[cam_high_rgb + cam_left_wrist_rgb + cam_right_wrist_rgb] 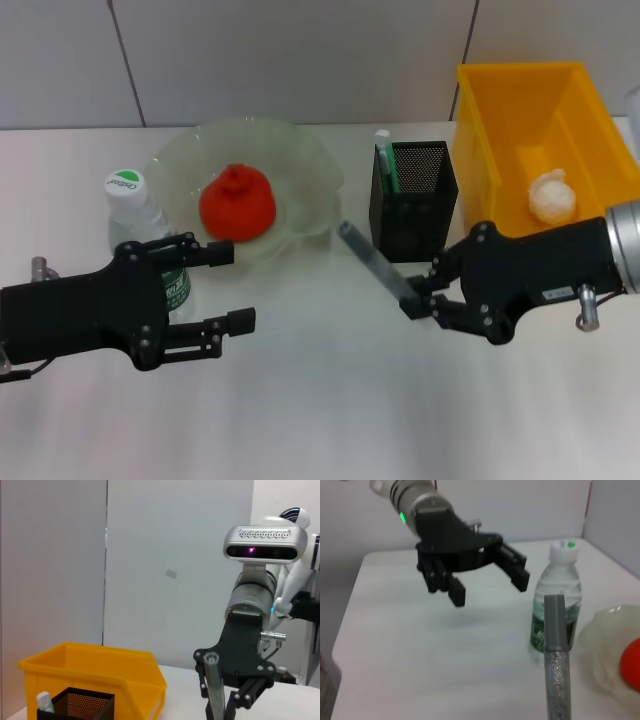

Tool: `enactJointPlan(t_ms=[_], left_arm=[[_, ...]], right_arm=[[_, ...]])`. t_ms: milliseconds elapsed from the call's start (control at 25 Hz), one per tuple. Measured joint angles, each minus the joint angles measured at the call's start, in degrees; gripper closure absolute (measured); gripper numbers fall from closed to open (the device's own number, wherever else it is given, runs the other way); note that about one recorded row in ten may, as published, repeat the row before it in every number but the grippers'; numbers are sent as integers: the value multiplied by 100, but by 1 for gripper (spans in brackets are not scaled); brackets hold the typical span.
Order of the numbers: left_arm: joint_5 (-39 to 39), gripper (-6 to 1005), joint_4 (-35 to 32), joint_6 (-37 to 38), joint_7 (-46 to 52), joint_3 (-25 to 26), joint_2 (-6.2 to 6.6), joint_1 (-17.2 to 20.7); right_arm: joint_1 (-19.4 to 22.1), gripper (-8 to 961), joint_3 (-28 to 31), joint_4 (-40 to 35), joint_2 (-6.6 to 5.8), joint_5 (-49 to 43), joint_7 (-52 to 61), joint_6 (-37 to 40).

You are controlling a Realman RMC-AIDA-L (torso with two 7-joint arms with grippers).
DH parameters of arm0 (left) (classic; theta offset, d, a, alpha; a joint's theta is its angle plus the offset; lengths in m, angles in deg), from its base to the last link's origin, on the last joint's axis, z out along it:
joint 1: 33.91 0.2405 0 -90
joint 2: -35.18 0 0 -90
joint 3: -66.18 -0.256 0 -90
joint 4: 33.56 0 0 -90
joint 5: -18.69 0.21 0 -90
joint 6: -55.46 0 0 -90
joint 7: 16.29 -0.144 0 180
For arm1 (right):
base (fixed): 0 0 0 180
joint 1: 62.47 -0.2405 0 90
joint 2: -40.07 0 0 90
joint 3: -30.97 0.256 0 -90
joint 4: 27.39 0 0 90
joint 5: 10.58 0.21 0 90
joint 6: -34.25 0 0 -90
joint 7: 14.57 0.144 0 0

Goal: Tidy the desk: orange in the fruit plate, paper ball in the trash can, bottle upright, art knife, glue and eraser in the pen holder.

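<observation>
My right gripper [420,292] is shut on the grey art knife [374,264], which slants up to the back left, away from the black mesh pen holder [413,195]. A green-and-white glue stick [384,155] stands in the holder. The orange [238,203] lies in the clear fruit plate [310,170]. In the yellow trash can [520,110] rests the paper ball [553,197]. The bottle [140,228] stands upright, just behind my open left gripper [232,287]. The eraser is out of view. The right wrist view shows the knife [555,660], bottle [559,605] and left gripper [490,585].
The trash can stands right beside the pen holder at the back right. The plate sits between bottle and holder. A white wall runs behind the desk. The left wrist view shows the right gripper [220,700] with the knife [215,690] to the right of the yellow bin [100,675].
</observation>
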Motion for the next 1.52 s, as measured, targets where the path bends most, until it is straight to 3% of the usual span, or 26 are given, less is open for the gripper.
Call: enactJointPlan(t_ms=[360,680,1040,1320,1520], left_arm=[[8,260,-49,-3,315,-345,16,-88],[25,262,-166,-51,488,-666,34,-348],[785,264,-189,-160,721,-719,1,-899],[885,265,-165,-286,707,-987,-14,-948],[889,266,-167,-339,784,-1086,-8,-960]], right_arm=[[-292,816,-19,-643,-16,-927,538,784],[-433,816,-55,-662,-18,-1263,771,1023],[-556,817,-63,-424,-17,-1395,862,1170],[-744,817,-196,-161,-17,-1530,987,1171],[-1166,818,-196,274,-27,-1764,993,1167]])
